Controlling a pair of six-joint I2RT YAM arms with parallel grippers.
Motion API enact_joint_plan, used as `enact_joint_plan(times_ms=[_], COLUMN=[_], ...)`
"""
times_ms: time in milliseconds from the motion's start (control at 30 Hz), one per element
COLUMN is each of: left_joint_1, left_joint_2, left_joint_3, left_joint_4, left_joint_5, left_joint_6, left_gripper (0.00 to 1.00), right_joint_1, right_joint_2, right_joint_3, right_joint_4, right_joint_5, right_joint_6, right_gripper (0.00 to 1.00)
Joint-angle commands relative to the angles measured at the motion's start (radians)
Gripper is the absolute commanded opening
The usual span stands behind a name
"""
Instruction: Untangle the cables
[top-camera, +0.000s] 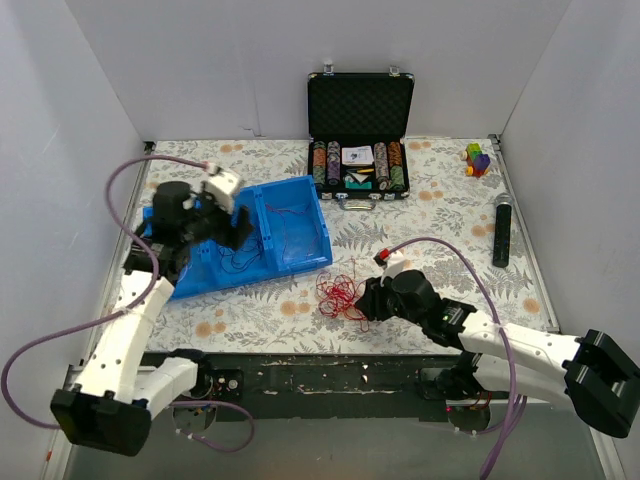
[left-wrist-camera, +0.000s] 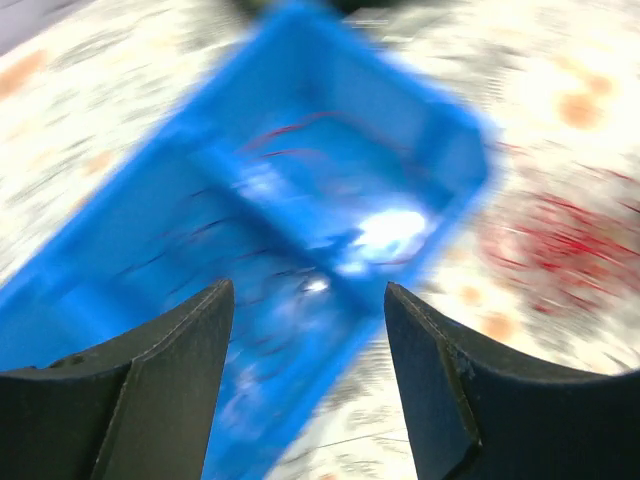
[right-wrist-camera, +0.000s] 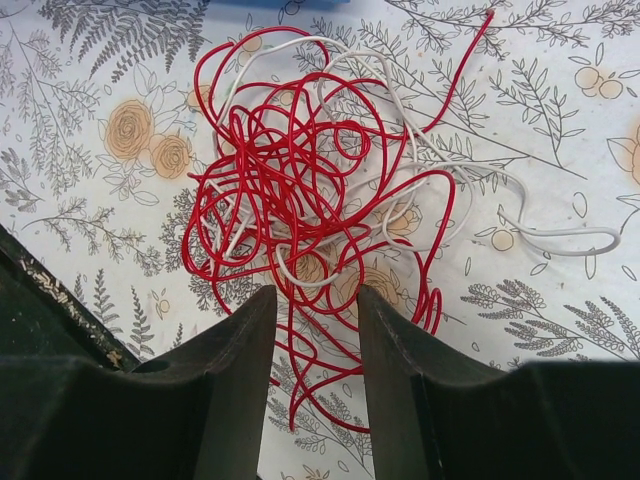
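Note:
A tangle of red and white cables (right-wrist-camera: 320, 190) lies on the floral cloth, just ahead of my right gripper (right-wrist-camera: 316, 292). That gripper is open, low over the table, and a few red loops run across the gap between its fingers without being pinched. From above, the tangle (top-camera: 340, 295) sits left of the right gripper (top-camera: 362, 298). My left gripper (left-wrist-camera: 308, 290) is open and empty above the blue bin (left-wrist-camera: 300, 60); this view is blurred. Thin dark and red cables (top-camera: 285, 212) lie inside the bin (top-camera: 322, 232), under the left gripper (top-camera: 232, 230).
An open black case of poker chips (top-camera: 360, 140) stands at the back. A black cylinder (top-camera: 501, 230) lies at the right edge, and a small coloured toy (top-camera: 477, 160) sits at the back right. White walls enclose the table.

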Motion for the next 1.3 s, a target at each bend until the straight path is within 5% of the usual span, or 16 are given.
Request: enact_joint_plan(times_ms=[0,233,600,867,1167,1267], left_joint_1=[-0.361,-0.72,-0.796,-0.822,-0.845,-0.845], left_joint_2=[-0.037,0.16,0.441,0.541,0.633,0.638], left_joint_3=[-0.055,-0.078,-0.058,-0.049,-0.011,-0.002], left_joint_4=[-0.07,0.1,0.268,0.391,0.359,0.355], left_joint_5=[0.067,-0.016,0.094,0.094,0.088,0.071], left_joint_6=[0.006,0.007,0.441,0.479,0.522,0.529], left_gripper=[0.61,0.65,0.73,0.71,0.46,0.21], right_joint_1=[0.003,0.003,0.003,0.003,0.001,0.001], right_joint_2=[0.043,0.029,-0.209,-0.302,-0.387,-0.397], right_joint_3=[0.033,0.044,0.005,-0.007,-0.008,-0.007], right_joint_4=[0.073,0.054,-0.083,-0.166,-0.221,-0.229], right_joint_5=[0.03,0.05,0.108,0.141,0.173,0.182], right_joint_6=[-0.016,-0.01,0.036,0.056,0.066,0.059], right_gripper=[0.46,0.46,0.46,0.46,0.46,0.46])
